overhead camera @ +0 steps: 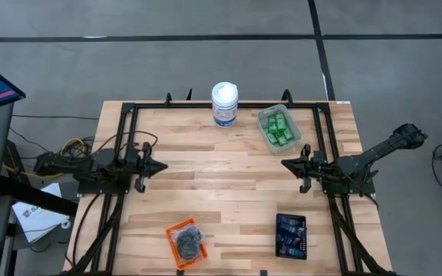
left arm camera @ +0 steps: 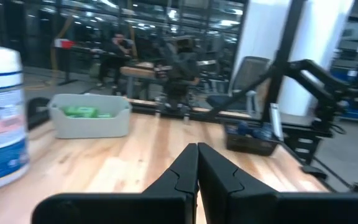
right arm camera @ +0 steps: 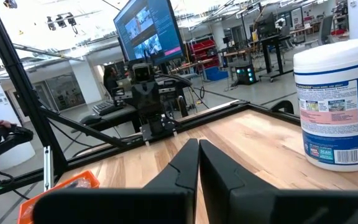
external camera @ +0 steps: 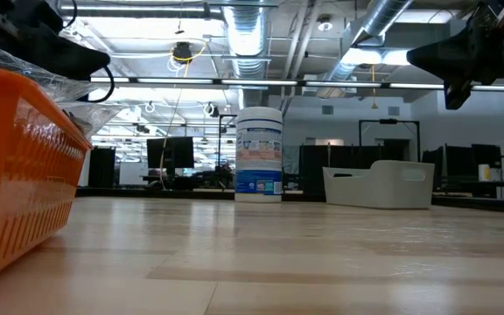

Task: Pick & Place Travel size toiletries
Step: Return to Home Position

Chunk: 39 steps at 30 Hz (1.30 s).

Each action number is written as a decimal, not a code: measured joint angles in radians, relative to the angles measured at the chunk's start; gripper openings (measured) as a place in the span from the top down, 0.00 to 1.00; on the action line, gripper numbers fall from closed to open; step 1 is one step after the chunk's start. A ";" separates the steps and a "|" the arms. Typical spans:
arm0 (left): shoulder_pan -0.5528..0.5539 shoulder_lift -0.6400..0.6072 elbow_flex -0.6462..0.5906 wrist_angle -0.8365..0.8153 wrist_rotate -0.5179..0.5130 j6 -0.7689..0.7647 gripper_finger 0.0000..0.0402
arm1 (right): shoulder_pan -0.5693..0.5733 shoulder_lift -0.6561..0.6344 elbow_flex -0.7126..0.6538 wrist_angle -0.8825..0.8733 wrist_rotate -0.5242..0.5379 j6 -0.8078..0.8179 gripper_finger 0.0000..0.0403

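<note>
Wooden worktop (overhead camera: 229,184) is carrying everything, and the left arm is moving over it while the right arm is idling. Left gripper (overhead camera: 162,165) is hovering above the left-middle, pointing inward, with its fingers (left arm camera: 185,171) pressing together and gripping nothing. Right gripper (overhead camera: 285,163) is mirroring it over the right-middle, with fingers (right arm camera: 182,168) likewise pressing together and nothing between them. The two tips are facing each other, well apart, across bare wood. Green bottles (overhead camera: 279,129) are lying in the clear tray (overhead camera: 261,116) near the far right corner. Canister (overhead camera: 224,103) is standing upright at the middle of the far edge, just beside that tray but not touching it. Grey pucks (overhead camera: 188,242) in clear wrap are sitting piled in the orange basket (overhead camera: 173,234) at the near edge, left of centre. Blue tubes (overhead camera: 290,234) are lying in the black tray (overhead camera: 278,230) at the near edge, right of centre, well apart from the basket. No loose toiletries are showing on the wood. Low view is showing the basket close up at one side and the canister far back. A person (left arm camera: 120,50) is sitting in the room beyond the table.
</note>
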 joint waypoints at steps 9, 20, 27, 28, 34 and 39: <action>0.107 0.000 0.000 0.000 0.001 0.001 1.00 | 0.000 0.000 0.000 0.000 0.000 0.000 0.99; 0.119 0.003 0.000 0.001 0.003 0.001 1.00 | 0.000 0.000 0.000 0.000 0.000 0.000 0.99; 0.119 0.004 0.000 0.002 0.002 0.001 1.00 | 0.000 0.000 0.000 0.000 0.000 0.000 0.99; 0.119 0.004 0.000 0.003 0.002 0.001 1.00 | 0.000 0.000 0.000 0.000 0.000 0.000 0.99; 0.119 0.004 0.000 0.008 0.002 0.001 1.00 | 0.000 0.000 0.000 0.000 0.000 0.000 0.99; 0.119 0.004 0.000 0.012 -0.001 0.001 1.00 | 0.000 0.000 0.000 0.000 0.000 0.000 0.99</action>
